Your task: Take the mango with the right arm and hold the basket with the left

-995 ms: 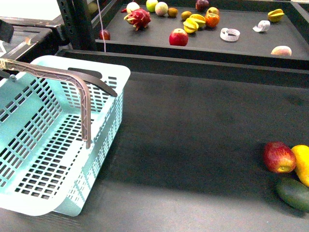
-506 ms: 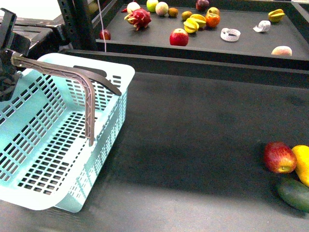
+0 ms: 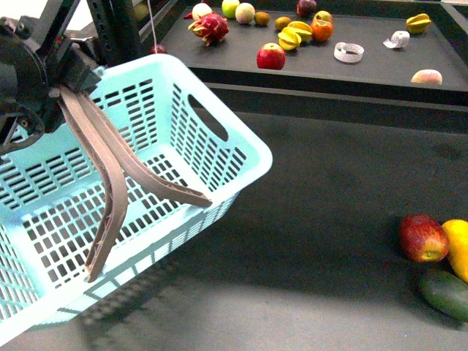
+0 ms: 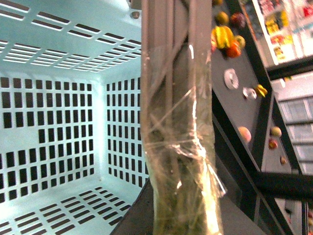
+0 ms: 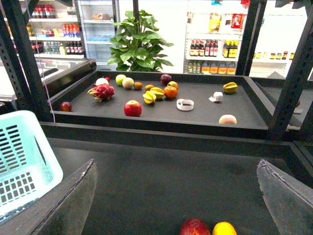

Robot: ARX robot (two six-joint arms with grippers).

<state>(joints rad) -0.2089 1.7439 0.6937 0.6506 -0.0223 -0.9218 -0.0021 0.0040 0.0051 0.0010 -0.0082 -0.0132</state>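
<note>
The pale turquoise basket (image 3: 241, 150) hangs tilted at the left, its right end raised off the black table. My left gripper's two grey-brown fingers are shut on its rim at the upper left. In the left wrist view my tape-wrapped fingers fill the middle, with the basket's inside (image 4: 58, 122) behind it. The yellow mango (image 3: 458, 247) lies at the far right edge, beside the apple. My right gripper (image 5: 178, 196) is open and empty above the table, with the mango (image 5: 224, 228) far below and ahead of it. The right gripper is out of the front view.
A red apple (image 3: 423, 238) touches the mango's left side and a dark green fruit (image 3: 444, 292) lies in front of them. A raised back tray (image 3: 380, 69) holds several fruits and a dragon fruit (image 3: 210, 28). A black upright post (image 3: 121, 33) stands behind the basket.
The basket has been lifted and tilted, its right end swinging up and rightward. The left arm has come into view at the upper left, holding the basket's rim.
</note>
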